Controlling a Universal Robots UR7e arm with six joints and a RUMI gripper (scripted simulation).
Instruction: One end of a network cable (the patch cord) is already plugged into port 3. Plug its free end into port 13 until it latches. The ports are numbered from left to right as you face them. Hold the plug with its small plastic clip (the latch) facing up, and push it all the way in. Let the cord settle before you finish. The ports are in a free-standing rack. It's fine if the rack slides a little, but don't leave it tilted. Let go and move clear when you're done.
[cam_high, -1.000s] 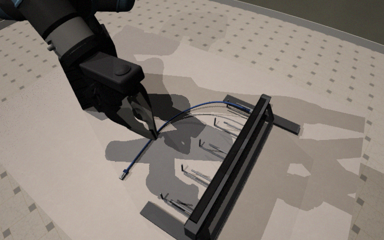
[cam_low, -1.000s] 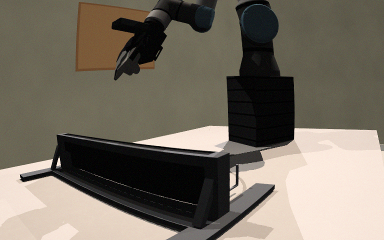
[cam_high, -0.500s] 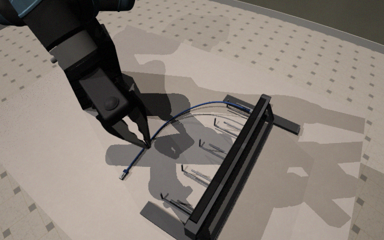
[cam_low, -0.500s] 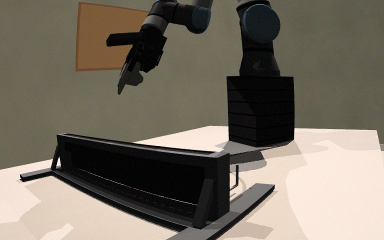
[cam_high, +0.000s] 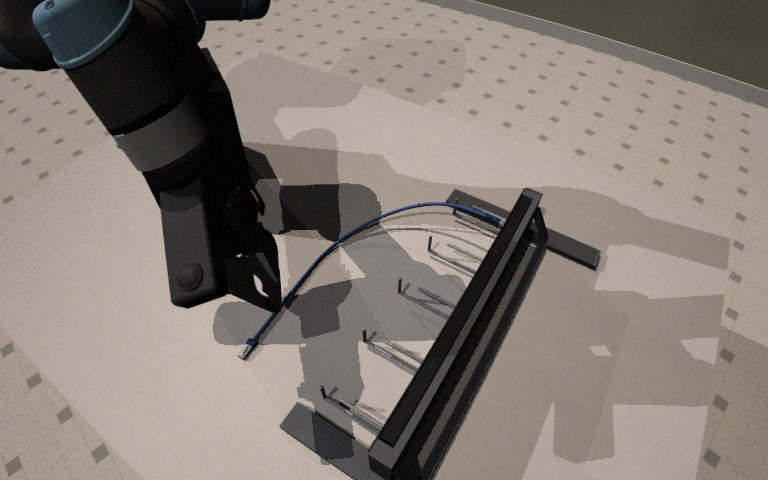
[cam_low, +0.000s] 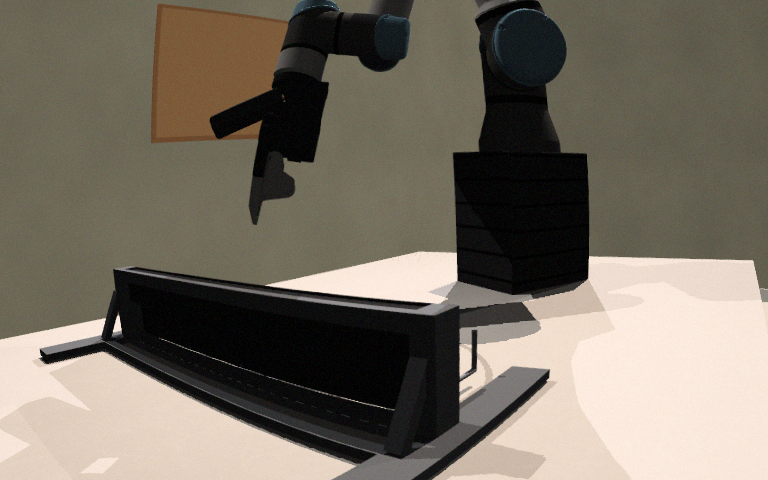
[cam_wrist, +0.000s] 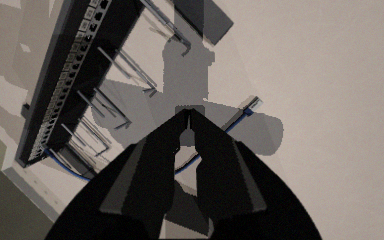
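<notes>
The blue patch cord (cam_high: 338, 242) (cam_wrist: 234, 125) arcs from the rack's far end in the top view out over the table. Its free plug (cam_high: 247, 349) (cam_wrist: 255, 104), with a clear tip, lies on the table; which way its latch faces is too small to tell. The other end (cam_high: 493, 217) (cam_wrist: 45, 150) is in a port near that end of the rack. The black rack (cam_high: 456, 330) (cam_low: 271, 302) (cam_wrist: 54, 85) stands upright, its ports visible in the wrist view. My gripper (cam_high: 279, 309) (cam_low: 254, 222) (cam_wrist: 189, 110) is shut and empty, high above the table, its tips pointing down.
Metal cable-guide prongs (cam_high: 364, 335) (cam_wrist: 122, 122) stick out from the rack's port side, between rack and free plug. Flat feet (cam_high: 317, 433) (cam_low: 509, 390) (cam_wrist: 210, 22) extend at the rack's ends. The arm's black pedestal (cam_low: 521, 226) stands on the table behind the rack in the exterior view.
</notes>
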